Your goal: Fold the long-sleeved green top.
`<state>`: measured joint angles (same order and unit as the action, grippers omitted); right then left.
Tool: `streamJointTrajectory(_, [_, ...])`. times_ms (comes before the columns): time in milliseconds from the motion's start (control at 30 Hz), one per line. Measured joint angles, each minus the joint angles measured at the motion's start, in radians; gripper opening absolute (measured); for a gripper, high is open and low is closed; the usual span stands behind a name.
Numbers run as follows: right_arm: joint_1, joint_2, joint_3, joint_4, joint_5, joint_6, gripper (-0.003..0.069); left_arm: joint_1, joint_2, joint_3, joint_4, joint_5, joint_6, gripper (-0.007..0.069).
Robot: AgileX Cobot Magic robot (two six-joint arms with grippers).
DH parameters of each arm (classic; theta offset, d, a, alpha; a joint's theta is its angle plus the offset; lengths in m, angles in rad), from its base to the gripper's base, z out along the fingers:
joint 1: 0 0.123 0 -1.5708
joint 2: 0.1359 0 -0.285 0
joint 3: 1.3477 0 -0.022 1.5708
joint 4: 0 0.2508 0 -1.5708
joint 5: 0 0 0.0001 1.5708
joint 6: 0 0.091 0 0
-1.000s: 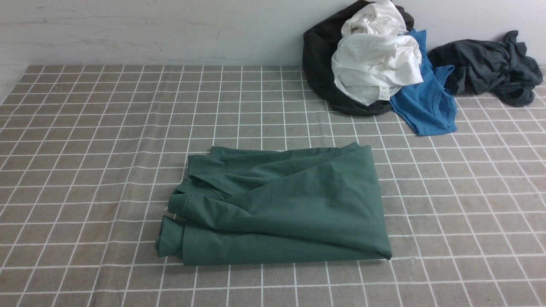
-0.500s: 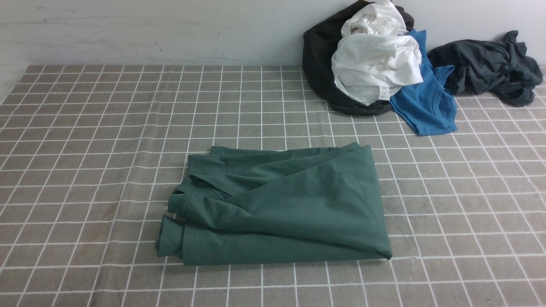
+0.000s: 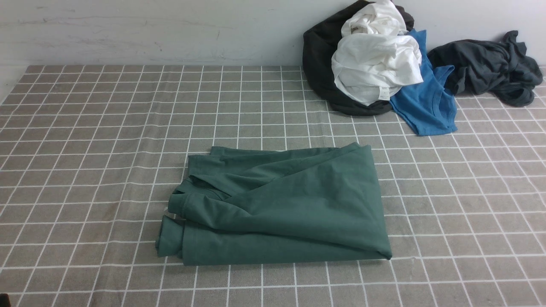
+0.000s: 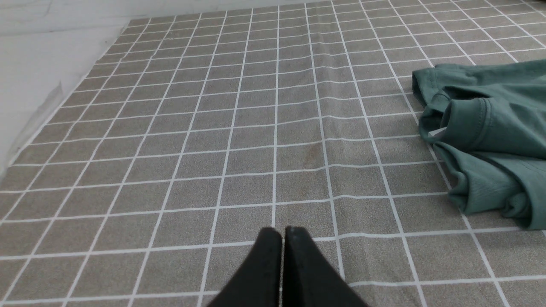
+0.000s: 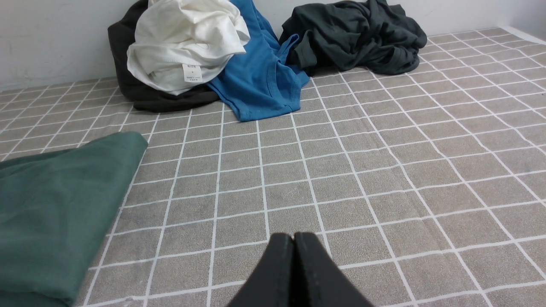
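Note:
The green long-sleeved top lies folded into a rough rectangle on the checked cloth, near the front middle of the table. Its collar end shows in the left wrist view, and one edge shows in the right wrist view. My left gripper is shut and empty, above bare cloth to the left of the top. My right gripper is shut and empty, above bare cloth to the right of the top. Neither gripper shows in the front view, apart from a dark sliver at the bottom left corner.
A pile of a black garment, a white garment and a bright blue shirt lies at the back right against the wall. A dark grey garment lies further right. The checked tablecloth covers the table.
The top has not moved. A small dark sliver has come into the bottom left corner of the front view.

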<state>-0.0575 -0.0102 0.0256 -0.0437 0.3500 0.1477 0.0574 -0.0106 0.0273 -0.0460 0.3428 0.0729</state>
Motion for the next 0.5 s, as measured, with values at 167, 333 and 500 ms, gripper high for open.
streamJointTrajectory(167, [0.0, 0.0, 0.0, 0.0, 0.0, 0.0, -0.0014, 0.0, 0.0, 0.0, 0.0, 0.0, 0.0, -0.0007])
streamJointTrajectory(333, [0.0, 0.0, 0.0, 0.0, 0.0, -0.006, -0.0014, 0.0, 0.0, 0.0, 0.0, 0.0, 0.0, -0.0007])
streamJointTrajectory(500, [0.0, 0.0, 0.0, 0.0, 0.0, -0.011, -0.0014, 0.0, 0.0, 0.0, 0.0, 0.0, 0.0, -0.0007])
